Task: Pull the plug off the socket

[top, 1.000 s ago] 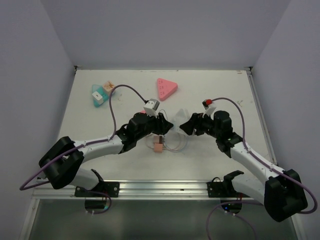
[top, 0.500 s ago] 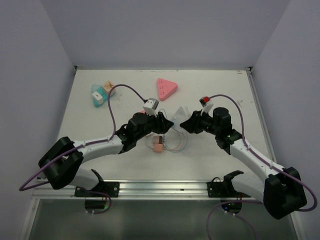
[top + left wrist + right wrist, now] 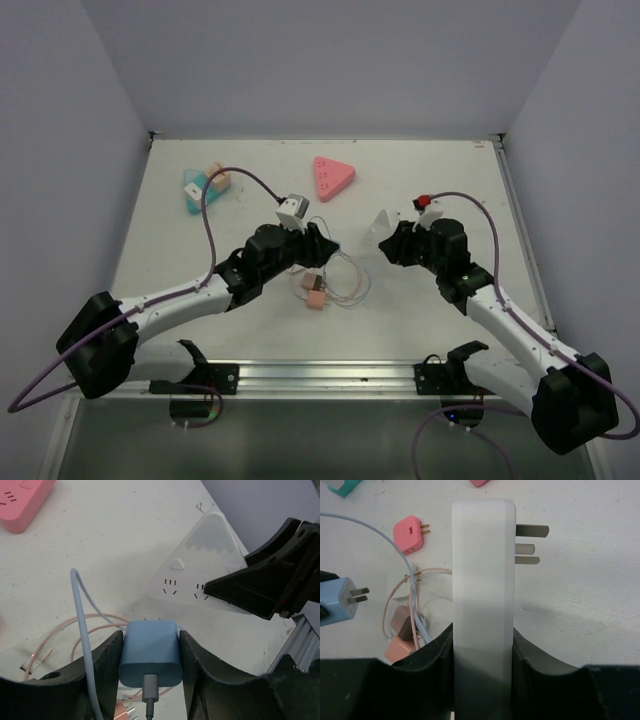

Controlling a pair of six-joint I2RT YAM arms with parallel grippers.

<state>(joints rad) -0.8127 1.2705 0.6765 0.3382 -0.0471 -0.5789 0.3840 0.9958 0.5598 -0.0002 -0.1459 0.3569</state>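
Robotics lab: a walled-in test bench

Two jointed robot arms, the left arm and the right arm, are bolted to an aluminium rail at the near edge of a white table. Plain pale walls box it in, purple cables loop from the wrists, and a pink triangular socket block and a teal adaptor lie loose on top.

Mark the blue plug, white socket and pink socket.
blue plug (image 3: pixel 150 652): left wrist view, middle of its body.
white socket (image 3: pixel 482 580): right wrist view, its narrow side face.
pink socket (image 3: pixel 333 176): top view, centre of its top face.
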